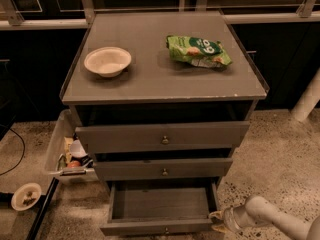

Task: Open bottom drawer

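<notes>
Gripper (216, 220): low at right, end of white arm (280, 220); open.
Bottom drawer (160, 206): pulled out, its right front corner just beside the gripper, to its left.
Bowl (107, 60), green bag (198, 50): on cabinet top (150, 79), high above the gripper, well apart.

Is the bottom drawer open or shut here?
Open. The bottom drawer juts out well past the middle drawer above it, with its inside floor in view. The gripper is at its front right corner.
</notes>
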### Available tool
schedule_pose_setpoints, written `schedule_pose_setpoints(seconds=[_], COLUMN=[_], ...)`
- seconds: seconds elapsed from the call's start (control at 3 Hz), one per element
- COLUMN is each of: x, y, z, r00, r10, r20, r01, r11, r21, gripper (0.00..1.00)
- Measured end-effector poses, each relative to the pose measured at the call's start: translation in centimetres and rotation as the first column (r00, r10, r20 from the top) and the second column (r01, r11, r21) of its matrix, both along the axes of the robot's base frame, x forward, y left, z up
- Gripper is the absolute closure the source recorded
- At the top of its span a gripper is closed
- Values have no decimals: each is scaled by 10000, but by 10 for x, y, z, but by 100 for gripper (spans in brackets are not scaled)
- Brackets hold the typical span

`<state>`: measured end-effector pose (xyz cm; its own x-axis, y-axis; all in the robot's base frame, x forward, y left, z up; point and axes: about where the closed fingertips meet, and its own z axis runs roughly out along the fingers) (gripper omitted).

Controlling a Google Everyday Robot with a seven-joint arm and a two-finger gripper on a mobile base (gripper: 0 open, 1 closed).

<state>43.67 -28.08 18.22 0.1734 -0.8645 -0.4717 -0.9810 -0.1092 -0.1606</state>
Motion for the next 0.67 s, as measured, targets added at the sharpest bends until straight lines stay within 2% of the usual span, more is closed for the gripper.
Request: schedule_pose_setpoints(seconds=[0.33,0.67], x=[0,0], y=[0,0], z=[0,4], r00=[10000,10000], r10=[0,0], r20=[0,0], r01=[0,0], r11=[10000,10000], r21=[0,0], gripper=[16,0])
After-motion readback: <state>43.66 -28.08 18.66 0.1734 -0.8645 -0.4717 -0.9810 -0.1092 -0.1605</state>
